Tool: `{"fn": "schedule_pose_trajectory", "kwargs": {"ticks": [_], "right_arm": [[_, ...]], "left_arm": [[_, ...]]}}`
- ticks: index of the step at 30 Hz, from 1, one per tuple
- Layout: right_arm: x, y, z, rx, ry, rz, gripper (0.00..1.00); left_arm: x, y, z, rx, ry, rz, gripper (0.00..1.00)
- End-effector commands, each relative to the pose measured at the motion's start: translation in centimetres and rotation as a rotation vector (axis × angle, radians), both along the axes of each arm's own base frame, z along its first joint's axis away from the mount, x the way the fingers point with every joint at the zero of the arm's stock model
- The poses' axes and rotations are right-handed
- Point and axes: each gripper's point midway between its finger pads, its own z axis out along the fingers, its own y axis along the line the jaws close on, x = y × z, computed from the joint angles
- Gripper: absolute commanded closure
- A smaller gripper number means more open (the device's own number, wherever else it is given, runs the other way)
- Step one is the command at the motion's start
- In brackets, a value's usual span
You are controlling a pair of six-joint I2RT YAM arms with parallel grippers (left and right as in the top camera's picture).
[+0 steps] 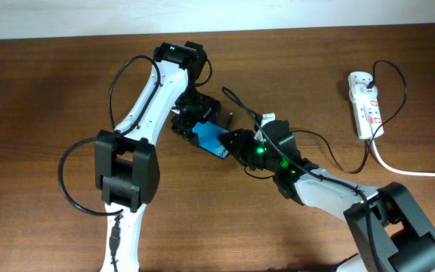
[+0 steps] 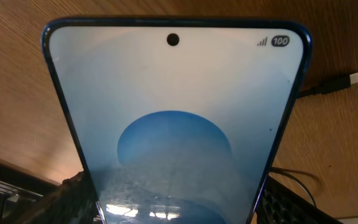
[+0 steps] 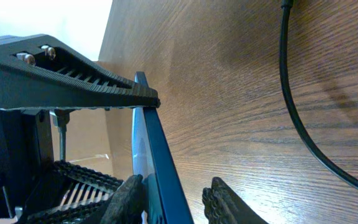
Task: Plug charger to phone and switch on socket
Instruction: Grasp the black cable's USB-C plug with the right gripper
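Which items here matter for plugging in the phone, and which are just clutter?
Job:
blue-screened black-edged smartphone
thin black charger cable
white oblong power strip with red switches

Lying about:
nothing loose; only the brown wooden table underneath

Soft, even light from above lies on the brown table, with only faint shadows under the arms. Close up, the phone screen glows pale and washed out, with small bright glints at its lower edge. In the right wrist view the charger throws a broad blurred shadow, and the top-left corner burns out white.
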Motion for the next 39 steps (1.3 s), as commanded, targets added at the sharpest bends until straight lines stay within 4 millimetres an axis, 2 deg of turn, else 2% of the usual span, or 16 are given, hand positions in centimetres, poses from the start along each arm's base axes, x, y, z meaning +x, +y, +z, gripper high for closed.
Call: {"fn": "schedule_pose_trajectory", "kwargs": {"ticks": [1, 5, 10, 14, 17, 21, 23, 24, 26, 28, 29, 31, 32, 34, 37, 39], "right_arm": [[0.4, 0.2, 0.0, -0.013, -0.022, -0.007, 0.64], [0.3, 0.3, 0.1, -0.009, -0.023, -0.002, 0.68], [0.3, 0.2, 0.1, -0.01, -0.023, -0.003, 0.87], [0.3, 0.2, 0.1, -0.009, -0.023, -0.003, 0.95], [0.7, -0.4, 0.1, -0.008, -0.022, -0.018, 0.96], [1.5, -1.4, 1.0, 0.03, -0.035, -0.015, 0.96], [2.3, -2.7, 1.8, 0.059, -0.051, -0.025, 0.96], [3.3, -4.5, 2.8, 0.067, -0.076, -0.063, 0.96], [4.4, -6.7, 4.9, 0.069, -0.14, -0.114, 0.96], [5.3, -8.9, 7.3, 0.07, -0.199, -0.19, 0.96], [5.8, -10.2, 8.1, 0.09, -0.187, -0.274, 0.96], [6.8, -12.2, 9.0, 0.259, -0.045, -0.501, 0.96], [7.2, -12.5, 9.5, 0.311, -0.026, -0.541, 0.96], [7.8, -12.8, 11.4, 0.437, -0.021, -0.59, 0.96], [8.4, -13.1, 13.4, 0.541, -0.034, -0.623, 0.96], [8.6, -13.3, 13.8, 0.55, -0.046, -0.642, 0.96]], "left_arm": [[-0.3, -1.3, 1.0, -0.068, 0.019, 0.018, 1.0], [-0.4, -1.6, 1.1, -0.085, 0.025, 0.021, 1.0], [-0.4, -1.6, 1.1, -0.085, 0.026, 0.021, 1.0], [-0.4, -1.6, 1.1, -0.085, 0.025, 0.021, 0.76], [-0.3, -1.6, 1.1, -0.085, 0.025, 0.021, 0.48], [-0.3, -1.5, 1.1, -0.086, 0.024, 0.021, 0.27], [0.3, -2.3, 1.3, -0.18, -0.062, -0.156, 0.12], [1.5, -4.4, 2.4, -0.396, -0.207, -0.375, 0.01], [2.4, -6.6, 4.1, -0.595, -0.362, -0.545, 0.01], [3.0, -7.9, 5.3, -0.701, -0.446, -0.598, 0.01], [3.3, -8.3, 5.8, -0.739, -0.479, -0.615, 0.01], [4.4, -9.4, 7.1, -0.819, -0.575, -0.645, 0.01], [4.9, -9.9, 7.6, -0.85, -0.613, -0.654, 0.01], [6.1, -11.2, 10.0, -0.974, -0.734, -0.681, 0.0], [8.3, -12.1, 11.5, -0.991, -0.803, -0.623, 0.03], [9.2, -12.4, 12.2, -0.999, -0.809, -0.574, 0.05]]}}
